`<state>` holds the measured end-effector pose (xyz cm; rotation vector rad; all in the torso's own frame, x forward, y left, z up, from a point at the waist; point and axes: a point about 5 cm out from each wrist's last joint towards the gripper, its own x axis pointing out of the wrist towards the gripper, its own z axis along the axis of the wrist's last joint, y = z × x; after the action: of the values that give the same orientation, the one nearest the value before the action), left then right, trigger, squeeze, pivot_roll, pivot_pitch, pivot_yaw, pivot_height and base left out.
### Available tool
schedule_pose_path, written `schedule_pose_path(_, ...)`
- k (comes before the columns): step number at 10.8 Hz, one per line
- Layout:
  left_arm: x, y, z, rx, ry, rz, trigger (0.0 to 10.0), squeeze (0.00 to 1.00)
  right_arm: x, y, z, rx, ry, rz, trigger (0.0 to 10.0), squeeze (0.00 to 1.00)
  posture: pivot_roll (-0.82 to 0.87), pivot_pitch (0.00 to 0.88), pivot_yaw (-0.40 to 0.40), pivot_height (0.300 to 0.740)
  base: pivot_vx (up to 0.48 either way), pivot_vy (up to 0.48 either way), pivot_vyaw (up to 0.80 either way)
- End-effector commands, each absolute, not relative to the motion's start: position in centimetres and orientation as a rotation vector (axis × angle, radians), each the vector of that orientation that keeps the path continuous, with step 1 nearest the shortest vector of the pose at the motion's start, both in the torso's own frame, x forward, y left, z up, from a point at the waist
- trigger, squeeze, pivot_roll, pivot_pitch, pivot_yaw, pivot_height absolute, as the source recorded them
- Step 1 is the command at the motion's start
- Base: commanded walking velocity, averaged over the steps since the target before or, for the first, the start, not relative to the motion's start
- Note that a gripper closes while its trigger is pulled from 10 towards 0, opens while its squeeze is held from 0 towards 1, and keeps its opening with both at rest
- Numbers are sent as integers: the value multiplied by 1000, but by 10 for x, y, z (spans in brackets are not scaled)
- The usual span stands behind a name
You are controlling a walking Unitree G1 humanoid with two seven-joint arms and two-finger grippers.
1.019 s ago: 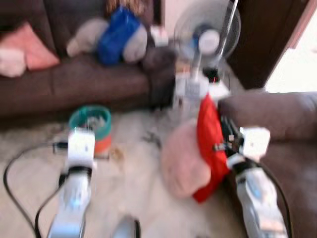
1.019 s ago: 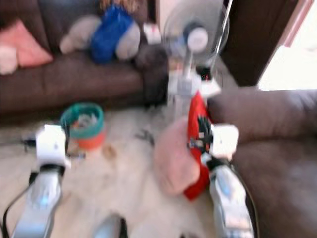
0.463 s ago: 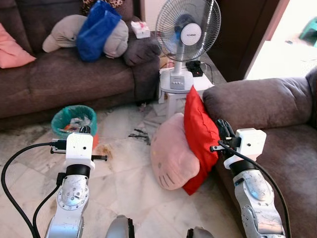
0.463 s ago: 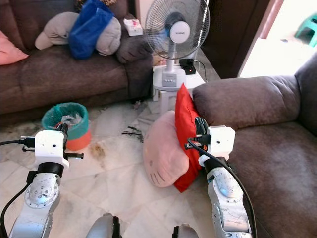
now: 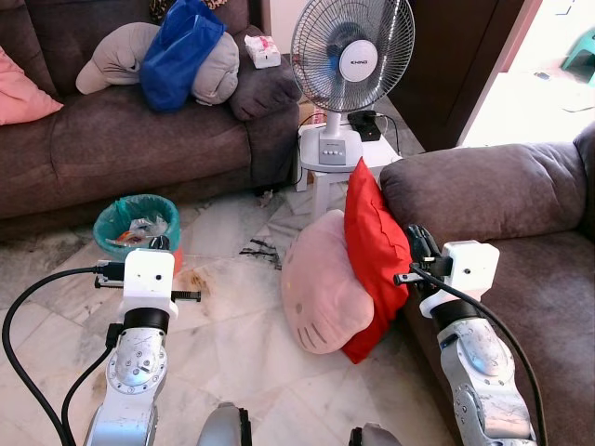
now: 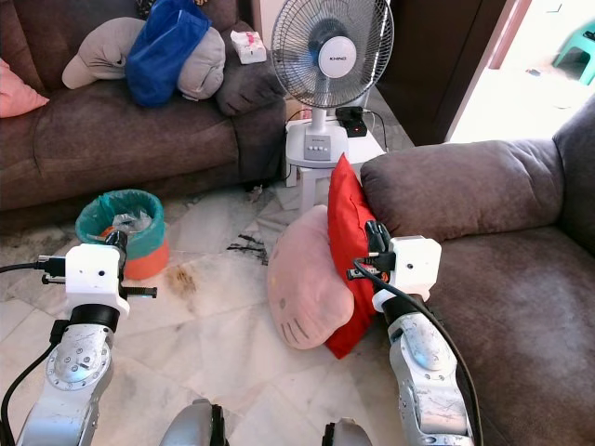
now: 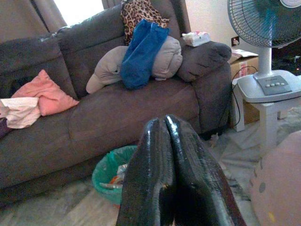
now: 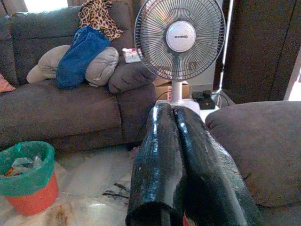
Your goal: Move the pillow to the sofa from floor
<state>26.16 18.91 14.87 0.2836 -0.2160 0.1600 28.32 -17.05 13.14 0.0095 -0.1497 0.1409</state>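
Note:
A red pillow [image 5: 374,255] stands on edge on the floor, leaning against the front of the brown sofa [image 5: 483,200] on the right. A pink round pillow with a cat face [image 5: 321,293] leans on its left side. My right gripper [image 5: 414,246] is just right of the red pillow's upper edge, well above it and not touching it. In the right wrist view its fingers [image 8: 162,155] are pressed together with nothing between them. My left gripper [image 5: 159,243] hangs over the floor on the left, apart from the pillows, its fingers [image 7: 155,174] shut and empty.
A standing fan [image 5: 351,56] on a white stool is behind the pillows. A green-lined bin [image 5: 137,220] stands on the floor near my left gripper. The back sofa [image 5: 121,139] holds a blue bag [image 5: 181,51], grey cushions and a pink pillow [image 5: 23,93]. A black cable loops by my left arm.
The blurred view has steadied and shifted slightly, so the camera has moved. Both arms and the pillows keep the same places relative to each other.

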Motion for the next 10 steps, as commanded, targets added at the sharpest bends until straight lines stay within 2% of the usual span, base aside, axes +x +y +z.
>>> schedule_pose_path(1, 262, 190, 149, 294, -205, 163, 10000, 0, 283, -173, 133, 7, -148, 138, 10000, 0, 36, 125, -24, 663, 0, 0, 0)
schedule_pose_path(10, 262, 190, 148, 295, -201, 158, 10000, 0, 281, -171, 131, 22, -144, 153, 10000, 0, 37, 127, -21, 663, 0, 0, 0)
